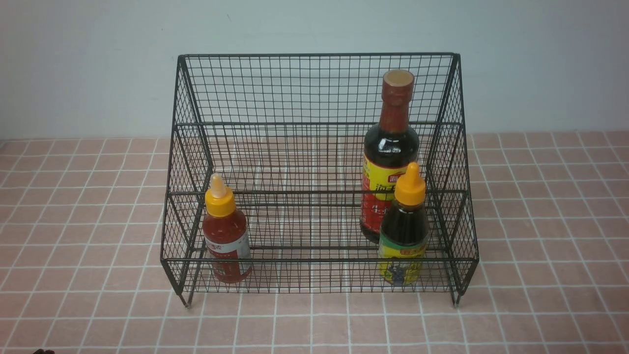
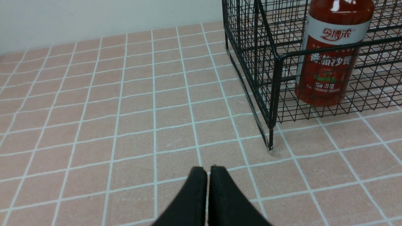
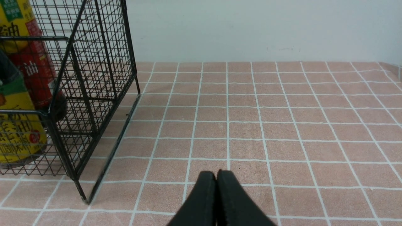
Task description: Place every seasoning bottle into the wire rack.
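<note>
1. The wire rack (image 1: 319, 88) stands on its short feet in the middle of the pink tiled table (image 1: 73, 221), its tall back towards the pale wall (image 1: 73, 64).
2. All three seasoning bottles stand upright inside the rack.
3. The red-sauce bottle (image 1: 226, 236), with a yellow nozzle cap, sits on the lower front step near the rack's left side wall; the left wrist view shows its base resting on the mesh floor close to the front corner.
4. The small dark bottle (image 1: 404, 231), with an orange nozzle cap and a yellow-green label, sits on the lower front step near the rack's right side wall.
5. The tall soy-sauce bottle (image 1: 390, 152) stands just behind the small dark bottle, also on the right; whether it rests on the raised rear step cannot be told. Its cap stays below the top edge of the rack's back.
6. The middle of the rack holds nothing between the left bottle and the right pair.
7. The left gripper (image 2: 208, 171) hovers over bare tiles, outside the rack's front left foot, its jaws pressed together and holding nothing.
8. The right gripper (image 3: 216, 174) hovers over bare tiles, outside the rack's front right foot, jaws likewise closed and empty.
</note>
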